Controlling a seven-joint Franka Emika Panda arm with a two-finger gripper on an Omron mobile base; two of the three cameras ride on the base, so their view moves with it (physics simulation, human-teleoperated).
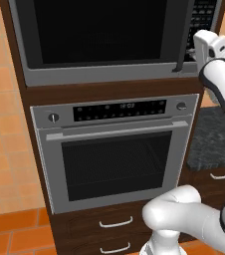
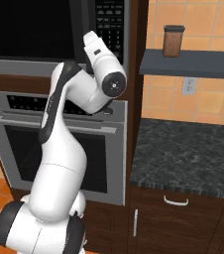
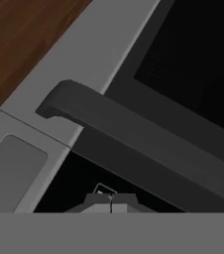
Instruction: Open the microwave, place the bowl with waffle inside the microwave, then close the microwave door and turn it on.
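1. The gripper (image 3: 111,201) is seen in the hand view with its two dark tips pressed together – nothing is pinched between them.
2. Just past the tips, a black keypad panel (image 3: 84,183) is faced, with one pale button showing right above them.
3. Beyond that, the dark handle (image 3: 134,131) of the microwave door (image 3: 193,64) is crossed diagonally through the hand view; whether it is touched by the tips cannot be told.
4. From the left base view, the white hand is found at the right edge, just beside the keypad (image 1: 202,20) and to the right of the handle strip (image 1: 182,40).
5. The microwave (image 1: 104,74) is built into a brown wooden cabinet (image 1: 20,74), and its black glass door looks flush with the silver-grey frame – shut.
6. Directly below it, a silver oven (image 1: 114,154) is mounted, with a round knob (image 1: 53,118), a handle bar (image 1: 119,129) and a mesh window.
7. Under the oven, drawers (image 1: 115,222) with pale handles are seen.
8. In the right base view, a dark speckled counter (image 2: 183,158) lies right of the cabinet, a grey shelf (image 2: 193,63) is fixed above it, and a brown jar (image 2: 173,40) stands on the shelf.
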